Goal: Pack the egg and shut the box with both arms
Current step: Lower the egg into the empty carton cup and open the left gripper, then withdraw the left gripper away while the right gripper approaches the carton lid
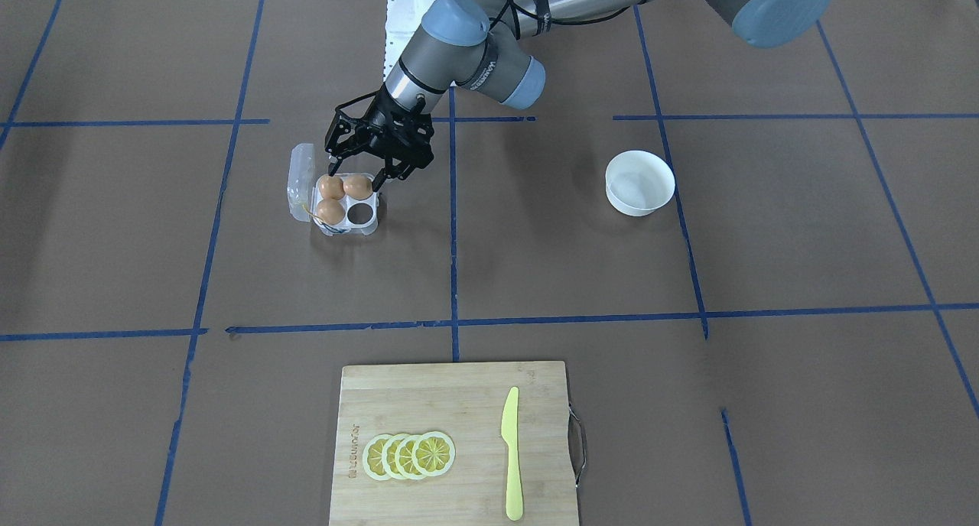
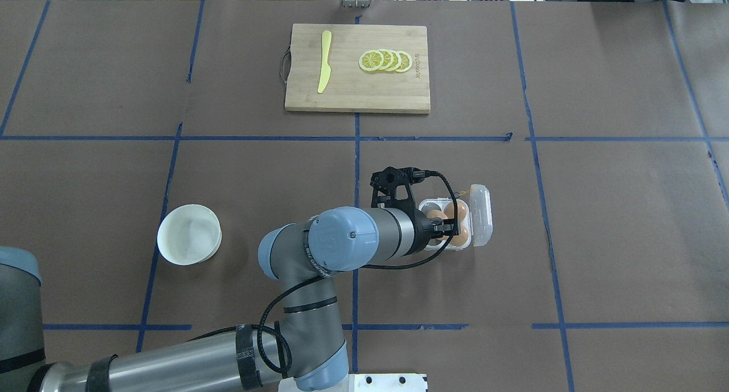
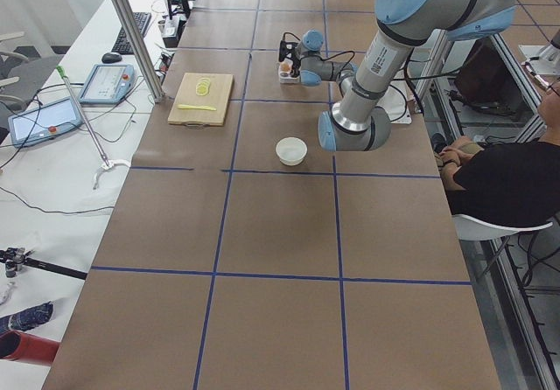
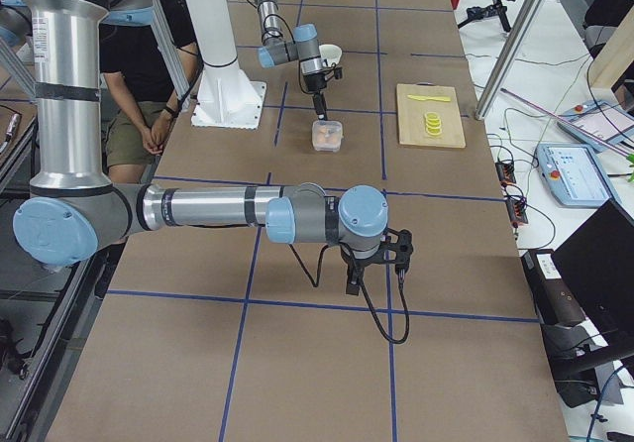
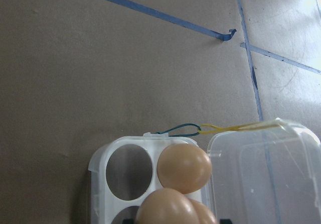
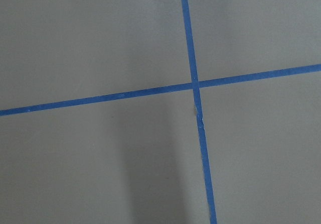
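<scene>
The clear box (image 1: 368, 225) lies open on the table, its lid (image 1: 300, 178) folded out to the side. Two eggs (image 1: 330, 211) sit in the cells next to the lid, and one cell (image 1: 358, 215) is empty. My left gripper (image 1: 356, 175) hangs over the fourth cell, opening around the third egg (image 1: 357, 186). In the left wrist view this egg (image 5: 165, 206) looks raised and off-centre over the box (image 5: 100, 164), with the yellow loop (image 5: 235, 128) at the lid's edge. My right gripper (image 4: 374, 281) shows only in the exterior right view, far from the box, and is open.
An empty white bowl (image 1: 639, 182) stands well to the side of the box. A wooden cutting board (image 1: 459, 404) at the table's far side carries lemon slices (image 1: 409, 456) and a yellow knife (image 1: 511, 449). Blue tape lines cross the brown table.
</scene>
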You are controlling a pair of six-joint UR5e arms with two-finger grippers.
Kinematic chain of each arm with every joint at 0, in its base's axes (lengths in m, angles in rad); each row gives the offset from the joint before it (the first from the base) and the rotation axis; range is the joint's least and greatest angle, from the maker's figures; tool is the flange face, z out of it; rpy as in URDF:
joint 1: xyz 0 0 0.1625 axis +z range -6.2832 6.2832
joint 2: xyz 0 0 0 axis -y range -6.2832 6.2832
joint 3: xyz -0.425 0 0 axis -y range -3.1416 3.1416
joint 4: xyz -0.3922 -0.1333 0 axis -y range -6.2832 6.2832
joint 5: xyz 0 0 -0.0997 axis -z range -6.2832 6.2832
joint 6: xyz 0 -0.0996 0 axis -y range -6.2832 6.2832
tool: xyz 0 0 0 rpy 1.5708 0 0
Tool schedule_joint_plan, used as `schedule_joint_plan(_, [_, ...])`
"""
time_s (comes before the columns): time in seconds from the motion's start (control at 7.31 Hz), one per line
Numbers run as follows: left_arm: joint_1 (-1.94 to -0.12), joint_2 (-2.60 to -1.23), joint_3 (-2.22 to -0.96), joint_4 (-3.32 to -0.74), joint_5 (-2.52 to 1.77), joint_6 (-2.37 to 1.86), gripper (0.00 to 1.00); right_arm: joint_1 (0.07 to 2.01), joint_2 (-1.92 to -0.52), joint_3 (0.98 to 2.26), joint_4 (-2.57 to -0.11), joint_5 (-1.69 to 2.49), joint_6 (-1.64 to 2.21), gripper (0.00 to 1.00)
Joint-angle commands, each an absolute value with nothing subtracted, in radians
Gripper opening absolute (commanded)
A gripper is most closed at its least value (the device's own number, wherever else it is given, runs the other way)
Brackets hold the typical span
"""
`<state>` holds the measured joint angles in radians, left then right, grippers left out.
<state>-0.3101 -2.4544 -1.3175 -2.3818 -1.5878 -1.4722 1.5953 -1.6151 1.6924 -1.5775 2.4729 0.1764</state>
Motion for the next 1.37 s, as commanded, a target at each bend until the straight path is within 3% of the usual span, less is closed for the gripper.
schedule_joint_plan(0.0, [-0.369, -2.454, -1.327, -2.343, -1.665, -1.48, 1.0, 1.594, -1.611, 1.719, -1.577, 2.483, 0.19, 1.0])
schedule_joint_plan(0.41, [-0.478, -2.346, -1.57, -2.064, -1.839, -1.412, 1.0, 1.385, -1.6, 1.85, -1.478, 2.471, 0.52, 1.0])
schedule_joint_plan(0.55, [-0.515, -2.282, -1.686, -1.963, -1.87, -1.367, 1.0, 1.29, -1.6, 1.848, -1.318, 2.456, 0.724, 0.87])
schedule_joint_plan(0.68, [-0.567, -2.223, -1.789, -1.868, -1.893, -1.33, 1.0, 1.172, -1.598, 1.85, -1.154, 2.415, 0.928, 0.63])
schedule_joint_plan(0.82, [-0.625, -2.194, -1.845, -1.771, -1.922, -1.272, 1.0, 1.05, -1.597, 1.85, -1.017, 2.34, 1.094, 0.35])
schedule_joint_plan(0.96, [-0.699, -2.174, -1.859, -1.722, -1.927, -1.206, 1.0, 0.954, -1.595, 1.851, -0.938, 2.292, 1.168, 0.0])
schedule_joint_plan(1.23, [-0.767, -2.067, -1.942, -1.72, -1.931, -1.139, 1.0, 0.855, -1.539, 1.861, -0.933, 2.286, 1.177, 0.0])
